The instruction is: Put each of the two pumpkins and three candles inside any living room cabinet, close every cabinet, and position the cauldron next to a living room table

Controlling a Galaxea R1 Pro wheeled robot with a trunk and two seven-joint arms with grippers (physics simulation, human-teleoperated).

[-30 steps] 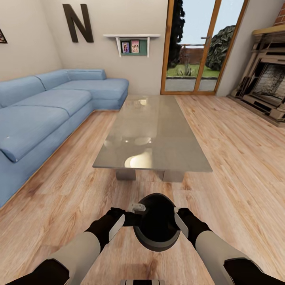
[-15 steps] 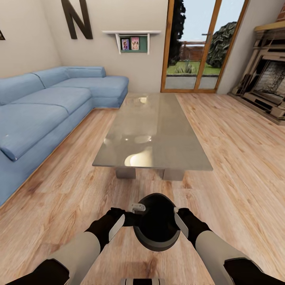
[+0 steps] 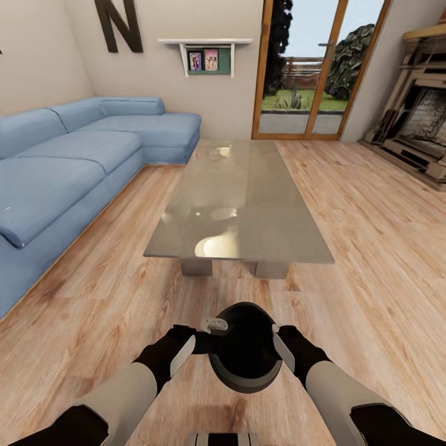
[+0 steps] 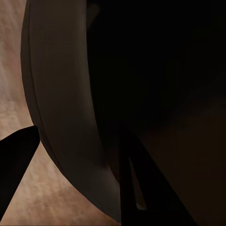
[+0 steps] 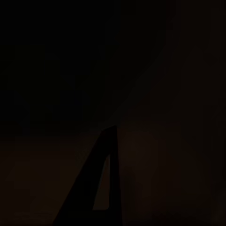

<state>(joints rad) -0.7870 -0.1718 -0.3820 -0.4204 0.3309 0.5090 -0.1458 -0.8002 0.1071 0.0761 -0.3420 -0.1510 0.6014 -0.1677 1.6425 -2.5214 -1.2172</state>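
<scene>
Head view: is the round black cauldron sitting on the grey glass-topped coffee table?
No. The round black cauldron is held between both grippers over the wood floor, short of the grey glass-topped coffee table.

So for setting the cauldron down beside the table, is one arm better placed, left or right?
Neither clearly. The left pincer and right pincer grip opposite sides of the cauldron, centred before the table. Lowering it probably takes both arms together; the right wrist view is too dark to tell more.
</scene>
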